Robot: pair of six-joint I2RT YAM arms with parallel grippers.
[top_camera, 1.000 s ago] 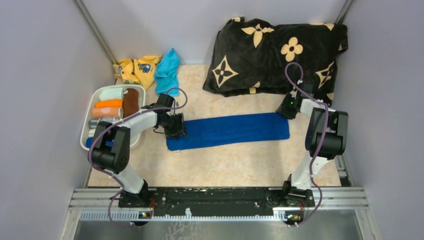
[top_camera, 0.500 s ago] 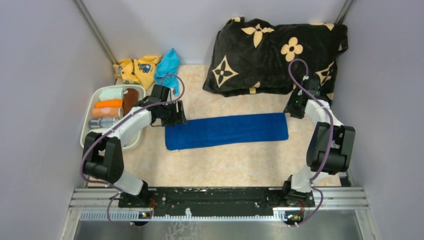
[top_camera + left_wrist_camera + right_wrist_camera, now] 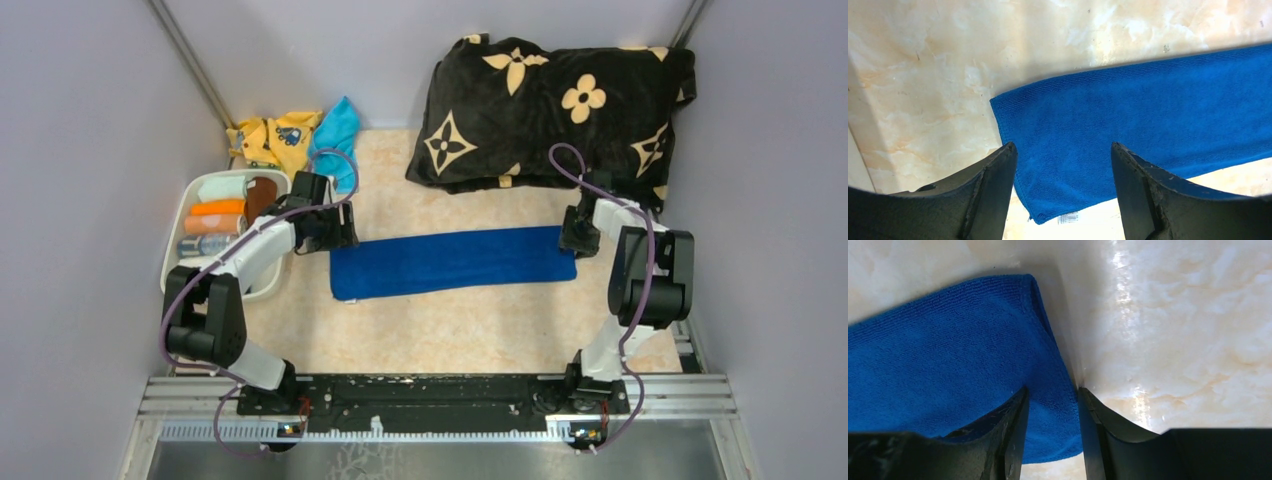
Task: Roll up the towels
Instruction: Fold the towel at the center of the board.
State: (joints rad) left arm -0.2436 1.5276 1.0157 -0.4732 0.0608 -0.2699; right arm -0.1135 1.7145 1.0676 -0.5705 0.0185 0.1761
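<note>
A blue towel (image 3: 453, 262) lies flat on the marble table as a long folded strip. My left gripper (image 3: 338, 228) is open and hovers at its left end. In the left wrist view the left gripper (image 3: 1063, 146) has its jaws wide apart above the towel's left end (image 3: 1148, 110), and a small white tag (image 3: 1068, 217) shows at the near corner. My right gripper (image 3: 572, 236) is at the towel's right end. In the right wrist view the right gripper (image 3: 1052, 391) is open narrowly, with its fingers astride the towel's right edge (image 3: 948, 355).
A white basket (image 3: 170, 265) with several rolled towels (image 3: 215, 208) stands at the left. Yellow cloths (image 3: 272, 140) and a light-blue cloth (image 3: 335, 140) lie at the back left. A black flower-patterned pillow (image 3: 550, 100) fills the back right, just behind the right gripper. Grey walls close in both sides.
My left gripper has lifted off the towel's left end and drawn back to the left. My right gripper has moved a little away from the pillow, along the towel's right edge.
</note>
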